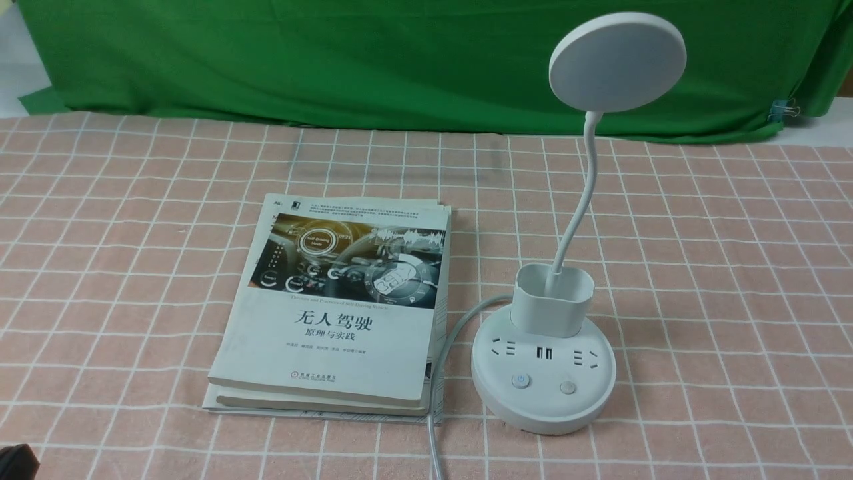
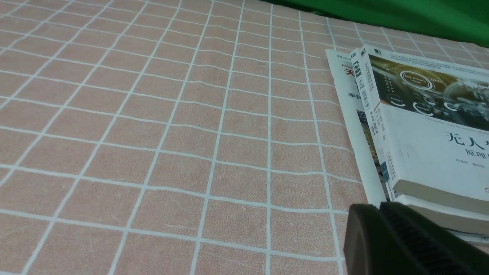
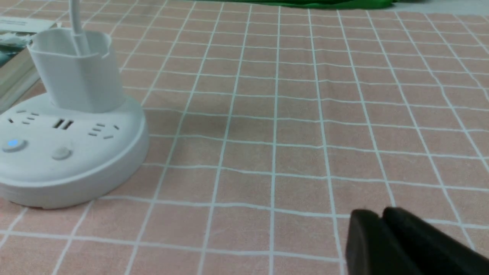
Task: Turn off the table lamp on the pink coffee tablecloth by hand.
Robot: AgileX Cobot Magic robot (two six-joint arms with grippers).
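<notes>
We had the table lamp [image 1: 543, 373] sitting on the pink coffee tablecloth [image 1: 720, 267] right of the desk's middle, toward the near edge, books [image 1: 333, 307] just beside it. The right claw [image 3: 382, 244] was the nearer one, well apart from the base, which lay across bare cloth from it. Its tips were slightly apart, gripping nothing. The left claw [image 2: 382, 236] sat by the books; both dark fingers showed, shut on nothing. One button [image 3: 13, 144] glowed blue.

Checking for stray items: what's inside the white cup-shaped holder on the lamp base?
Inside the white cup-shaped holder, only the thin white gooseneck shows, rising from it. The cup's bottom is hidden by its front wall.
</notes>
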